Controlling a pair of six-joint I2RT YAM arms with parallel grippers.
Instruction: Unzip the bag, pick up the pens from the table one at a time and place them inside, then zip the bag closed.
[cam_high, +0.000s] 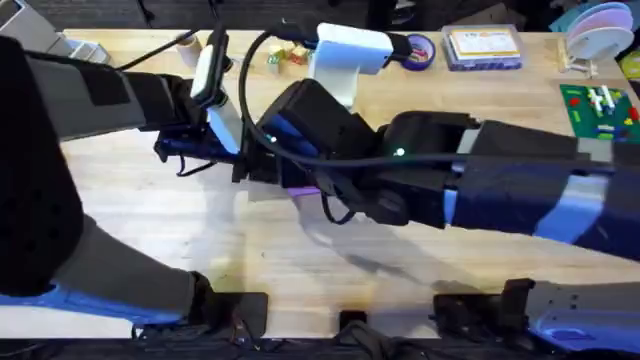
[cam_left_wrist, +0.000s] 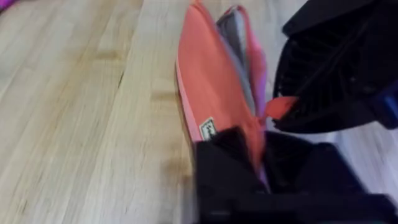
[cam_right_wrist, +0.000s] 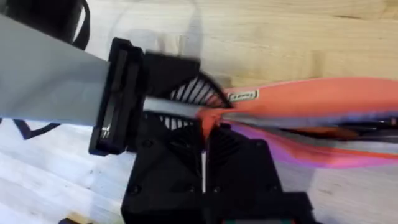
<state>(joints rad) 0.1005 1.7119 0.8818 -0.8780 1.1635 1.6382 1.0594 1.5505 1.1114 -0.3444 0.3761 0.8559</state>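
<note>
I have the table (cam_high: 150, 230), a wide pale butcher-block top, spread under both arms, with odds and ends along its far edge: a clear box (cam_high: 484, 47) of labelled items, a roll of purple tape (cam_high: 418, 49) and a green board (cam_high: 601, 110) at the far right.

My two arms meet over the middle of the table. The right arm reaches in from the lower right and crosses toward the centre, large and dark under the overhead camera; the left arm comes in from the left side.

Between them lies the bag (cam_left_wrist: 214, 93), the pink pouch, on the table near the centre. From the left wrist view its mouth is parted along the top, with the grey lining showing between the two coral edges, and a small white label sits on its side.

My left gripper (cam_left_wrist: 261, 155) has its black fingers (cam_left_wrist: 227, 158) slightly open around the bag's end, closing on the fabric. My right gripper (cam_right_wrist: 205, 134) is at the same end, close against the left one, and its fingers are closed on the coral zipper tab (cam_right_wrist: 207, 118), which shows as a small tongue just at the tips.

I cannot make out the pens from here.
</note>
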